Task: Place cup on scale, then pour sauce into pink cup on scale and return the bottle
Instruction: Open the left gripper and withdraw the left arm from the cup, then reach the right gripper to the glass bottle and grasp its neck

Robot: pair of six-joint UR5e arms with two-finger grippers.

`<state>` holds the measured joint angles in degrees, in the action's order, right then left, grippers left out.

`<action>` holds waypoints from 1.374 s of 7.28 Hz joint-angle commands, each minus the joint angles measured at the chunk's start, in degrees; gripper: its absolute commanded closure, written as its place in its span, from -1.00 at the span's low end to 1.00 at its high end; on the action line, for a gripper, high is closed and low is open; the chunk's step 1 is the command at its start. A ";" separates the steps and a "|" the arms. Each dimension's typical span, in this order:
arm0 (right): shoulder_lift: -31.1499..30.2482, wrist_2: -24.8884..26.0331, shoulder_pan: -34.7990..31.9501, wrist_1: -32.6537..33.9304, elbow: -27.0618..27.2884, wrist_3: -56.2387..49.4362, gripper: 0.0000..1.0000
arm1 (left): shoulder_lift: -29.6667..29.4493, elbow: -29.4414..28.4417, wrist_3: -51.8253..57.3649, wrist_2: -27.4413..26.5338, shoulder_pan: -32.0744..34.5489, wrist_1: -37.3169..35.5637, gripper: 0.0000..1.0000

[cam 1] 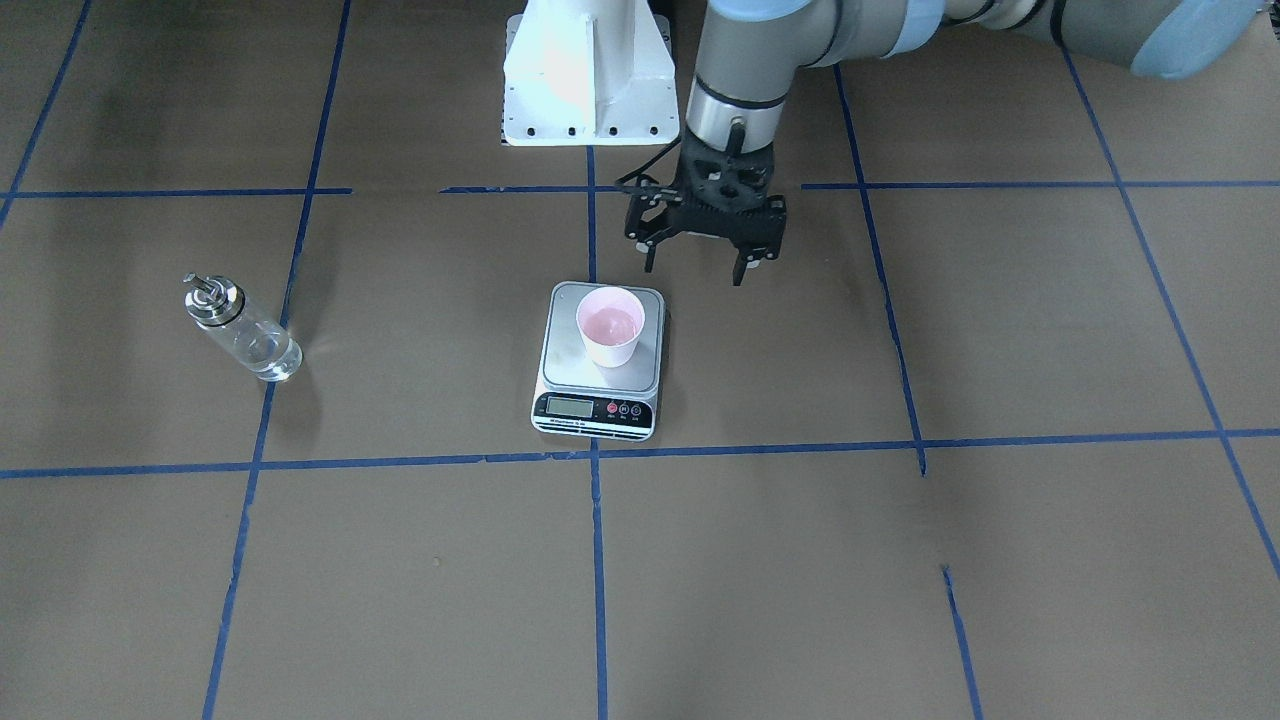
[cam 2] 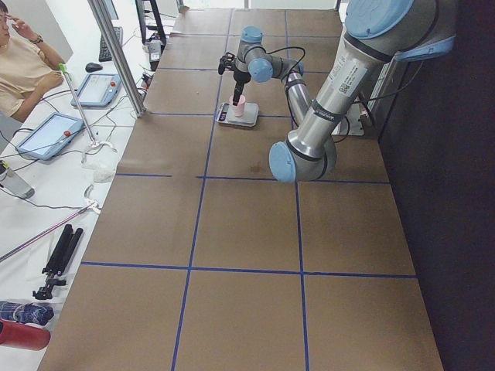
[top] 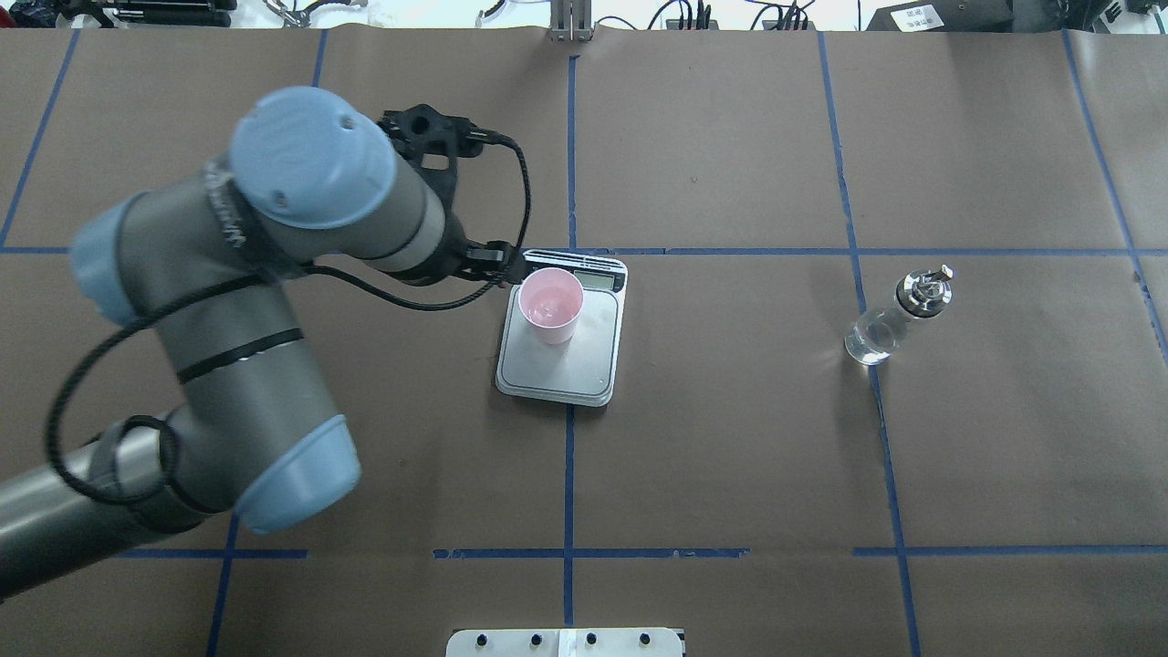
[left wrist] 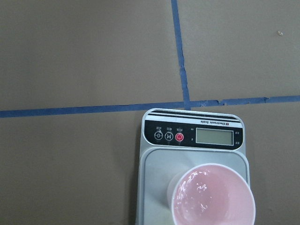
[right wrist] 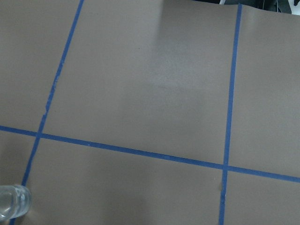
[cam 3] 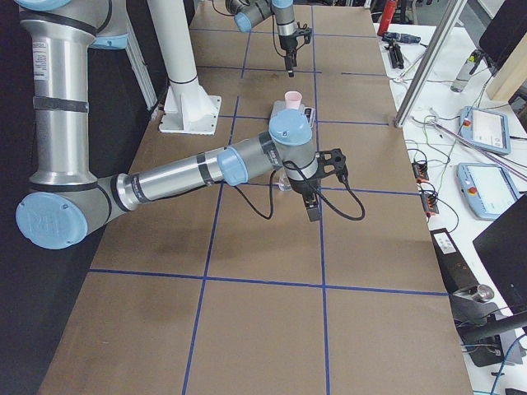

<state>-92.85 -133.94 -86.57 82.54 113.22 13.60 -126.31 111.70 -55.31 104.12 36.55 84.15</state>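
Observation:
The pink cup [cam 1: 610, 325] stands upright on the steel scale [cam 1: 565, 355] at mid-table. Its inside looks glossy in the left wrist view [left wrist: 213, 199]. My left gripper [cam 1: 695, 268] is open and empty. It hangs high beside the scale and does not touch the cup. The clear bottle [cam 1: 240, 330] with its metal collar stands apart on the table, to the right in the overhead view [top: 899, 315]. My right gripper [cam 3: 311, 214] shows only in the exterior right view, near the bottle. It is open.
Blue tape lines [top: 570, 456] grid the brown table. The white robot base [cam 1: 585, 80] stands behind the scale. A person [cam 2: 23, 62] and tablets sit beyond the table's far side, next to a metal post [cam 2: 116, 54].

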 commanded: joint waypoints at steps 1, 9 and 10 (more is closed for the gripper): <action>-0.14 -2.37 3.13 -0.10 5.49 9.63 -1.00 | 10.94 10.09 16.37 4.82 8.57 -2.76 -1.00; -3.72 43.23 51.95 -7.00 25.73 58.35 -1.00 | 33.48 -8.68 68.37 25.30 54.40 -3.02 -1.00; -9.14 50.64 56.81 -12.35 25.74 59.08 -1.00 | 36.80 -8.17 68.58 28.74 54.33 -2.33 -1.00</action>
<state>-96.97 -93.41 -36.89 75.56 138.51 70.41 -92.93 103.97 10.97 128.68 89.72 81.44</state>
